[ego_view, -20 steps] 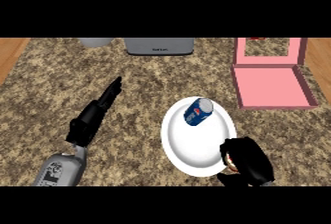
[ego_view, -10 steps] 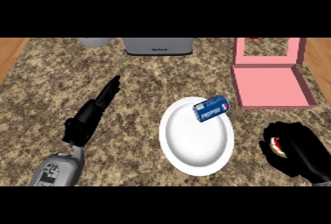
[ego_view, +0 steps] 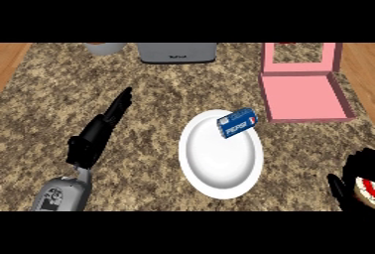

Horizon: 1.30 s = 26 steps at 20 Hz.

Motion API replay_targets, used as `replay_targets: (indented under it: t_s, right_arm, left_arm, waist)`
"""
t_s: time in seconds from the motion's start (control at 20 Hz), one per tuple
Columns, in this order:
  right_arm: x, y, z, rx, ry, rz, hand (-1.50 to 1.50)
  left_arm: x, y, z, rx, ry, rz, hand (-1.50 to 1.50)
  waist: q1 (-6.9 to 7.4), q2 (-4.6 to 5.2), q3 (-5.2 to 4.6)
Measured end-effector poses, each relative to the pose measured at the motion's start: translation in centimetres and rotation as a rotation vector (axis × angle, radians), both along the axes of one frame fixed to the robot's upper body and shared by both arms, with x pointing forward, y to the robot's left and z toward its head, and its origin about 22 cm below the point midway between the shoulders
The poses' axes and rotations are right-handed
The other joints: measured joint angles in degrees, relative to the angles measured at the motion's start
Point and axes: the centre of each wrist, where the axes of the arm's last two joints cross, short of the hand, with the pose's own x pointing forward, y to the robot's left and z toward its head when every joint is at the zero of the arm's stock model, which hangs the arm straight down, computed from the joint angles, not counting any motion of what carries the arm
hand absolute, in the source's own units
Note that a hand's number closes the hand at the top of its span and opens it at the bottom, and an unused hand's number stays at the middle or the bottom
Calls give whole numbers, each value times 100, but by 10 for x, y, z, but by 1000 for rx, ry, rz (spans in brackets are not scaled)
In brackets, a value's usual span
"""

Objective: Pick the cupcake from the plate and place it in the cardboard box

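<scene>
The right hand sits at the lower right corner of the head view, its black fingers curled round a small reddish and pale thing — most likely the cupcake, though the hand hides nearly all of it and its shape cannot be made out. Up and to the left of that hand lies the white plate on the speckled desk. A blue Pepsi can lies on its side across the plate's upper right rim, tilted.

Straight above the right hand, well apart from it, is the pink box, open, with its lid standing up at the far side. The can is just beside the box's near left corner.

The left hand shows far to the left of the right hand, beyond the plate, its fingers straight and stretched up and to the right, holding nothing; its grey forearm comes in from the lower edge. Beyond the left hand, at the desk's far edge, stand a grey appliance and, left of it, a pale round vessel — only partly in view.
</scene>
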Motion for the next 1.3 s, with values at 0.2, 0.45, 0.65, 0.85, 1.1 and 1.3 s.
replay_targets:
  t_s: [0.2, 0.45, 0.65, 0.85, 1.1, 1.3]
  right_arm:
    - [-15, -4, 34, 87, -57, -34, 150]
    - [-23, -13, 59, 167, -76, -106, 150]
    - [-11, -18, 80, 188, -100, -168, 150]
    - [17, -30, 92, 197, -105, -215, 150]
    - [49, -36, 103, 234, -99, -229, 150]
    - [80, -38, 104, 261, -90, -241, 150]
  left_arm:
    - [-1, -5, 2, -2, 4, -8, 0]
    - [1, -6, 1, -6, -3, -12, 0]
    - [3, -5, -3, -2, -4, -19, 0]
    - [9, -9, -3, -4, -7, -29, 0]
    - [4, -10, -1, -3, -12, -31, 0]
    - [4, -14, 0, -4, -7, -37, 0]
  waist:
    - [14, 5, 0]
    - [61, 18, 0]
    - [117, 31, 1]
    - [158, 42, 1]
    - [189, 44, 2]
    - [206, 47, 1]
